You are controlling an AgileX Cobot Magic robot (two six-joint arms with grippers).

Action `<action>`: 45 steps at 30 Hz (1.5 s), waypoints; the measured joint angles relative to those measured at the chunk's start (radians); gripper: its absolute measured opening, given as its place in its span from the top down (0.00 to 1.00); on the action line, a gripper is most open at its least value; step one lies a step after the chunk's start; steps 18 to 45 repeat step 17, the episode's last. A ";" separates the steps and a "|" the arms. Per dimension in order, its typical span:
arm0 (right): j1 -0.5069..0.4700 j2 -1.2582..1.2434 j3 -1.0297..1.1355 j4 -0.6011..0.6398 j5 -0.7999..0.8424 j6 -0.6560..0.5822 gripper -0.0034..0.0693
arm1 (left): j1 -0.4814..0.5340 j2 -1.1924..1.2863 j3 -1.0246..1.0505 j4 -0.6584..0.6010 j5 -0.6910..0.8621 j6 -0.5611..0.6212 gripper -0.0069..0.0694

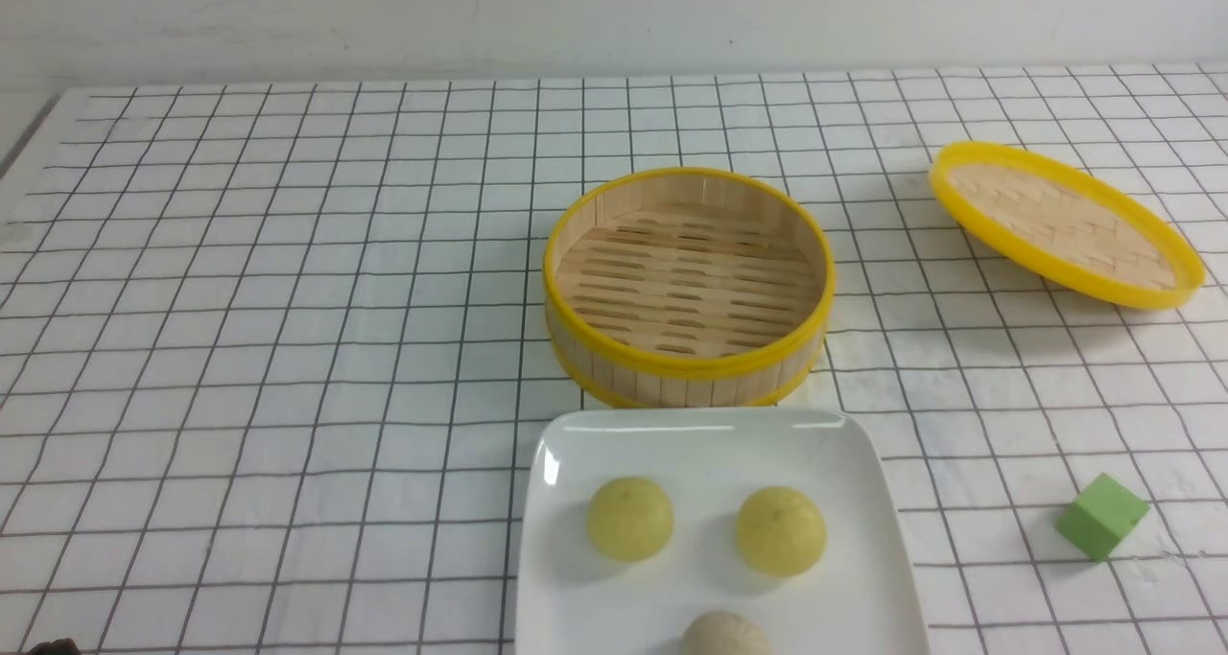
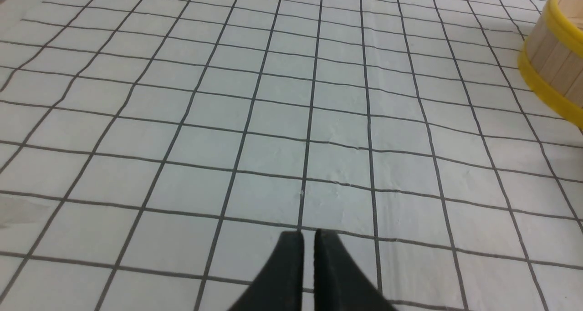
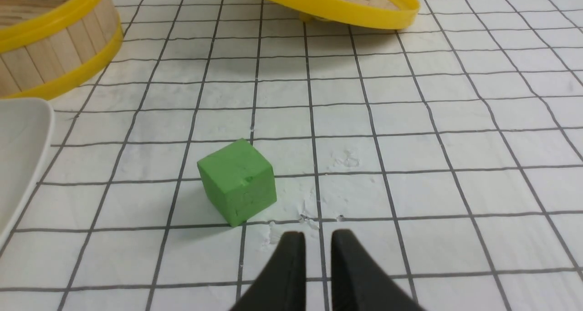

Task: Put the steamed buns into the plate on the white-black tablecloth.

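While our left gripper (image 2: 309, 238) and right gripper (image 3: 318, 240) hover low over the white black-gridded tablecloth (image 1: 288, 348), jaws nearly together and empty, we count three. Two yellow-green and one beige steamed buns (image 1: 629, 518) sit on the glossy white plate (image 1: 863, 463) at the table's near edge.

The plate (image 1: 715, 444) runs off the bottom edge of the front view, and the beige bun (image 1: 724, 634) on it is cut off halfway. The left wrist view shows only a slice of the steamer (image 2: 553, 65) wall. The right wrist view shows a plate corner, the green cube and parts of the steamer and the lid (image 3: 332, 3). Both arms are out of the front view.
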 joint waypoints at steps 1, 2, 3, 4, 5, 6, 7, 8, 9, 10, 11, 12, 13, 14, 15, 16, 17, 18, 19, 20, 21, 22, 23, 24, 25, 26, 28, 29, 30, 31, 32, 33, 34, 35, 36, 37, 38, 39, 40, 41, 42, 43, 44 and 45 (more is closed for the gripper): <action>0.000 0.000 0.000 0.000 0.000 0.000 0.80 | 0.000 0.000 0.000 0.000 0.000 0.000 0.82; 0.000 0.000 0.000 0.000 0.000 0.000 0.80 | 0.000 0.000 0.000 0.000 0.000 0.000 0.82; 0.000 0.000 0.000 0.000 0.000 0.000 0.80 | 0.000 0.000 0.000 0.000 0.000 0.000 0.82; 0.000 0.000 0.000 0.000 0.000 0.000 0.80 | 0.000 0.000 0.000 0.000 0.000 0.000 0.82; 0.000 0.000 0.000 0.000 0.000 0.000 0.80 | 0.000 0.000 0.000 0.000 0.000 0.000 0.82; 0.000 0.000 0.000 0.000 0.000 0.000 0.80 | 0.000 0.000 0.000 0.000 0.000 0.000 0.81; 0.000 0.000 0.000 0.000 0.000 0.000 0.80 | 0.000 0.000 0.000 0.000 0.000 0.000 0.81; 0.000 0.000 0.000 0.000 0.000 0.000 0.80 | 0.000 0.000 0.000 0.000 0.000 0.000 0.81; 0.000 0.000 0.000 0.000 0.000 0.000 0.80 | 0.000 0.000 0.000 0.000 0.000 0.000 0.81; 0.000 0.000 0.000 0.000 0.000 0.000 0.80 | 0.000 0.000 0.000 0.000 0.000 0.000 0.81; 0.000 0.000 0.000 0.000 0.000 0.000 0.80 | 0.000 0.000 0.000 0.000 0.000 0.000 0.81; 0.000 0.000 0.000 0.000 0.000 0.000 0.80 | 0.000 0.000 0.000 0.000 0.000 0.000 0.81; 0.000 0.000 0.000 0.000 0.000 0.000 0.80 | 0.000 0.000 0.000 0.000 0.000 0.000 0.81; 0.000 0.000 0.000 0.000 0.000 0.000 0.80 | 0.000 0.000 0.000 0.000 0.000 0.000 0.80; 0.000 0.000 0.000 0.000 0.000 0.000 0.80 | 0.000 0.000 0.000 0.000 0.000 0.000 0.80; 0.000 0.000 0.000 0.000 0.000 0.000 0.80 | 0.000 0.000 0.000 0.000 0.000 0.000 0.80; 0.000 0.000 0.000 0.000 0.000 0.000 0.80 | 0.000 0.000 0.000 0.001 0.000 0.000 0.80; 0.000 0.000 0.000 0.000 0.000 0.000 0.80 | 0.000 0.000 0.000 0.001 0.000 0.000 0.80; 0.000 0.000 0.000 0.000 0.000 0.000 0.80 | 0.000 0.000 0.000 0.001 0.000 0.000 0.80; 0.000 0.000 0.000 0.000 0.000 0.000 0.80 | 0.000 0.000 0.000 0.001 0.000 0.000 0.80; 0.000 0.000 0.000 0.000 0.000 0.000 0.80 | 0.000 0.000 0.000 0.001 0.000 0.000 0.80; 0.000 0.000 0.000 0.000 0.000 0.000 0.80 | 0.000 0.000 0.000 0.001 0.000 0.000 0.80; 0.000 0.000 0.000 0.000 0.000 0.000 0.80 | 0.000 0.000 0.000 0.001 0.000 0.000 0.80; 0.000 0.000 0.000 0.000 0.000 0.000 0.80 | 0.000 0.000 0.000 0.001 0.000 0.000 0.80; 0.000 0.000 0.000 0.000 0.000 0.000 0.80 | 0.000 0.000 0.000 0.001 0.000 0.000 0.80; 0.000 0.000 0.000 0.000 0.000 0.000 0.80 | 0.000 0.000 0.000 0.001 0.000 0.000 0.80; 0.000 0.000 0.000 0.000 0.000 0.000 0.80 | 0.000 0.000 0.000 0.001 0.000 0.000 0.80; 0.000 0.000 0.000 0.000 0.000 0.000 0.80 | 0.000 0.000 0.000 0.001 0.000 0.000 0.80; 0.000 0.000 0.000 0.000 0.000 0.000 0.80 | 0.000 0.000 0.000 0.001 0.000 0.000 0.80; 0.000 0.000 0.000 0.000 0.000 0.000 0.80 | 0.000 0.000 0.000 0.001 0.000 0.000 0.80; 0.000 0.000 0.000 0.000 0.000 0.000 0.80 | 0.000 0.000 0.000 0.001 0.000 0.000 0.80; 0.000 0.000 0.000 0.000 0.000 0.000 0.80 | 0.000 0.000 0.000 0.001 0.000 0.000 0.80; 0.000 0.000 0.000 0.000 0.000 0.000 0.80 | 0.000 0.000 0.000 0.001 0.000 0.000 0.80; 0.000 0.000 0.000 0.000 0.000 0.000 0.80 | 0.000 0.000 0.000 0.001 0.000 0.000 0.80; 0.000 0.000 0.000 0.000 0.000 0.000 0.80 | 0.000 0.000 0.000 0.001 0.000 0.000 0.80; 0.000 0.000 0.000 0.000 0.000 0.000 0.80 | 0.000 0.000 0.000 0.001 0.000 0.000 0.80; 0.000 0.000 0.000 0.000 0.000 0.000 0.80 | 0.000 0.000 0.000 0.001 0.000 0.000 0.80; 0.000 0.000 0.000 0.000 0.000 0.000 0.80 | 0.000 0.000 0.000 0.001 0.000 0.000 0.80; 0.000 0.000 0.000 0.000 0.000 0.000 0.80 | 0.000 0.000 0.000 0.001 0.000 0.000 0.80; 0.000 0.000 0.000 0.000 0.000 0.000 0.80 | 0.000 0.000 0.000 0.001 0.000 0.000 0.80; 0.000 0.000 0.000 0.000 0.000 0.000 0.80 | 0.000 0.000 0.000 0.001 0.000 0.000 0.80; 0.000 0.000 0.000 0.000 0.000 0.000 0.80 | 0.000 0.000 0.000 0.001 0.000 0.000 0.80; 0.000 0.000 0.000 0.000 0.000 0.000 0.80 | 0.000 0.000 0.000 0.001 0.000 0.000 0.80; 0.000 0.000 0.000 0.000 0.000 0.000 0.80 | 0.000 0.000 0.000 0.001 0.000 0.000 0.80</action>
